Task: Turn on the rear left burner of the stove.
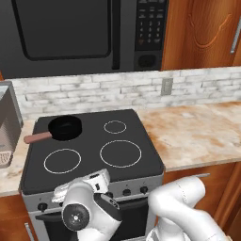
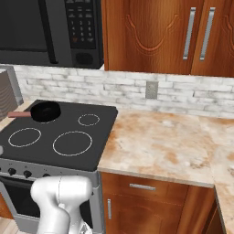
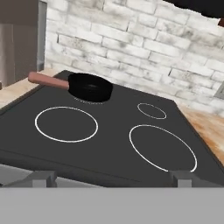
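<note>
The stove (image 1: 94,162) is a black glass cooktop with a silver front panel. A small black skillet (image 1: 65,128) with a reddish handle sits at its rear left, also seen at skillet (image 3: 89,86) and skillet (image 2: 45,111). It covers the rear left burner, of which only a thin pale arc (image 3: 84,101) peeks out. Small black knobs (image 1: 126,192) line the panel; my arm hides some of them. My gripper (image 3: 114,179) hovers low at the stove's front edge and faces the cooktop. It is open, with its fingertips (image 3: 41,177) wide apart and nothing between them.
A black microwave (image 1: 70,33) hangs above the stove. A grey appliance (image 1: 7,120) stands on the counter at left. Marble counter (image 1: 197,134) runs to the right, with a wall outlet (image 1: 166,86) behind and wooden cabinets (image 2: 151,36) above.
</note>
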Tool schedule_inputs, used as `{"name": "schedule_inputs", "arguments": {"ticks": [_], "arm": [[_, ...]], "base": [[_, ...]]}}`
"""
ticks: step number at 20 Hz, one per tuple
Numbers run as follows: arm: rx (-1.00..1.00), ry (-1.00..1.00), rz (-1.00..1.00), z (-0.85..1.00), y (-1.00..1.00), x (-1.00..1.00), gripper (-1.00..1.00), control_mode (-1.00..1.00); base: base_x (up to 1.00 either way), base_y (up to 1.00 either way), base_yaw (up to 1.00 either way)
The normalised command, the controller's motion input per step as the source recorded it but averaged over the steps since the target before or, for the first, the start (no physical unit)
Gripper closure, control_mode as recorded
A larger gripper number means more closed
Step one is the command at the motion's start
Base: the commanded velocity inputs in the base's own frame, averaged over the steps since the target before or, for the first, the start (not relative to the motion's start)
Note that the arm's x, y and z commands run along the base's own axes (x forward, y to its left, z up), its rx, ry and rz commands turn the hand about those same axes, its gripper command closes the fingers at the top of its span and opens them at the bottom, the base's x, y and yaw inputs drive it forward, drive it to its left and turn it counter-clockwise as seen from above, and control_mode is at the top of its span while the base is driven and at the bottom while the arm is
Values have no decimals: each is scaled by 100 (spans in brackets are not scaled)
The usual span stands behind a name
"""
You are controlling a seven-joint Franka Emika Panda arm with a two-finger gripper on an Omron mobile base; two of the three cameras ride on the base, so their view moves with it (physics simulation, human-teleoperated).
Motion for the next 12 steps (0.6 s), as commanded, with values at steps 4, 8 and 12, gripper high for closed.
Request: {"name": "schedule_inputs", "arguments": {"ticks": [4, 8, 12], "arm": [[0, -4, 0, -33, 62, -5, -100, -100], [-1, 1, 0, -5, 3, 0, -100, -100], [0, -5, 0, -44, 23, 0, -100, -100]], "base": [[0, 0, 0], [0, 0, 0], [0, 0, 0]]}}
